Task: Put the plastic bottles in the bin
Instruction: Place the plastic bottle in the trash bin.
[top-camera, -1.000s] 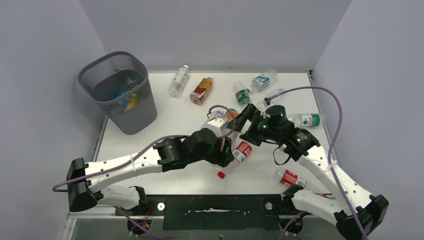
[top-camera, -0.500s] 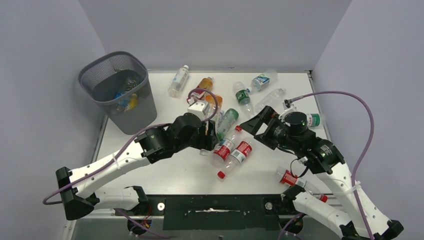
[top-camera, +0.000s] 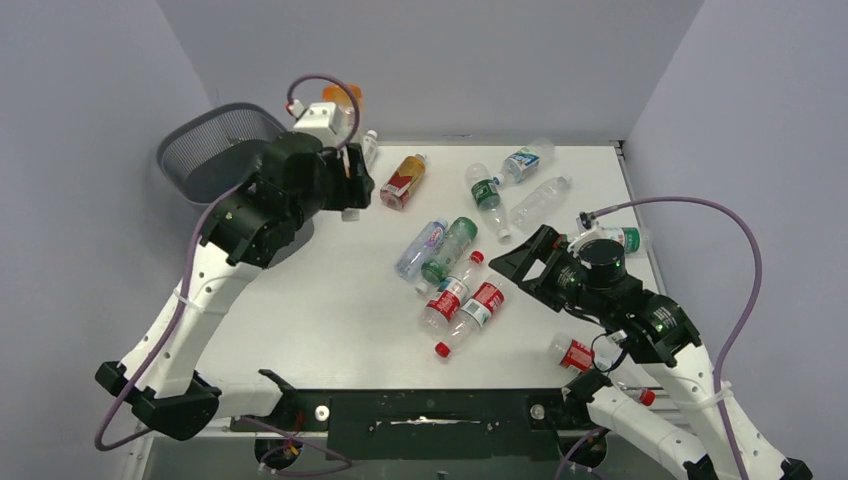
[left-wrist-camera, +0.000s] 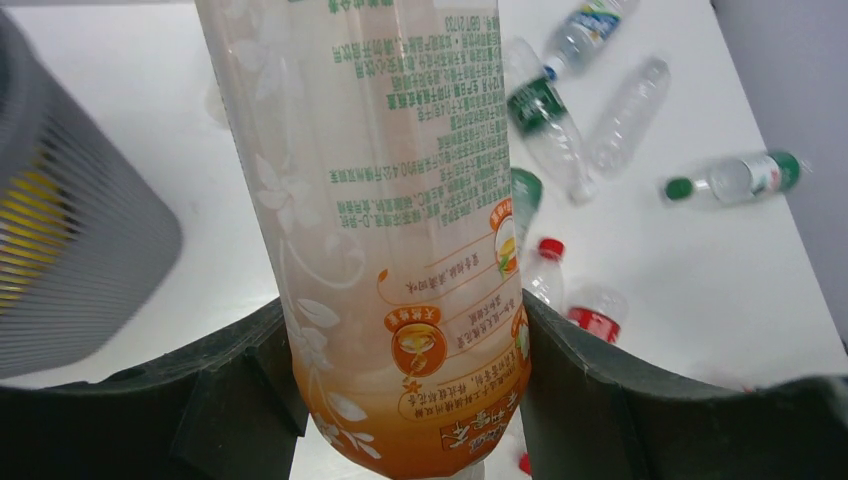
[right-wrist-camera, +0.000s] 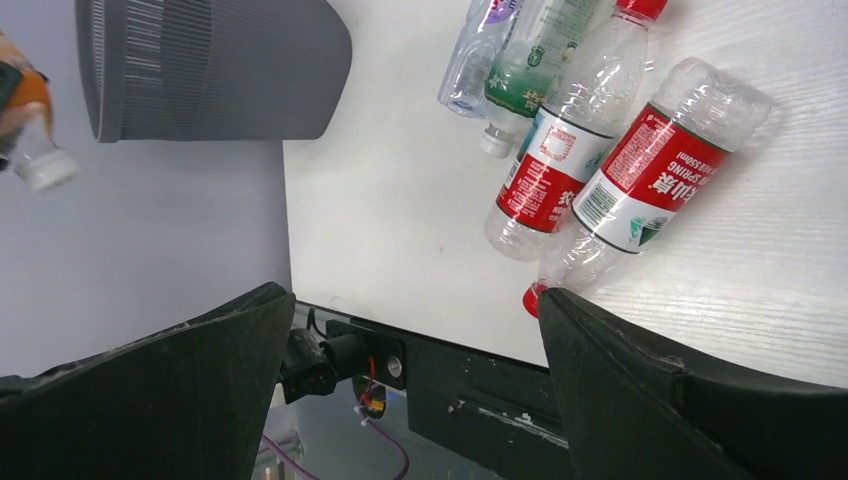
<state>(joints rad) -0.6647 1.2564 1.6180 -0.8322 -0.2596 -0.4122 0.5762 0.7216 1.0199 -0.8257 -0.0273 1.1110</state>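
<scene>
Left gripper (left-wrist-camera: 410, 400) is clamping the orange bottle (left-wrist-camera: 400, 200), lifting it beside the bin (top-camera: 215, 140) at the table's (top-camera: 330, 320) far-left corner, presumably for a drop. Right gripper (right-wrist-camera: 420, 370) is hanging wide open over the red-label bottles (right-wrist-camera: 600, 170) mid-table, probably next.

The left arm (top-camera: 265, 205) hides much of the bin (top-camera: 188, 152).

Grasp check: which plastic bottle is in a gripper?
The orange-tinted plastic bottle with the floral label, clamped in the left gripper near the grey mesh bin; the other bottles lie loose.
</scene>
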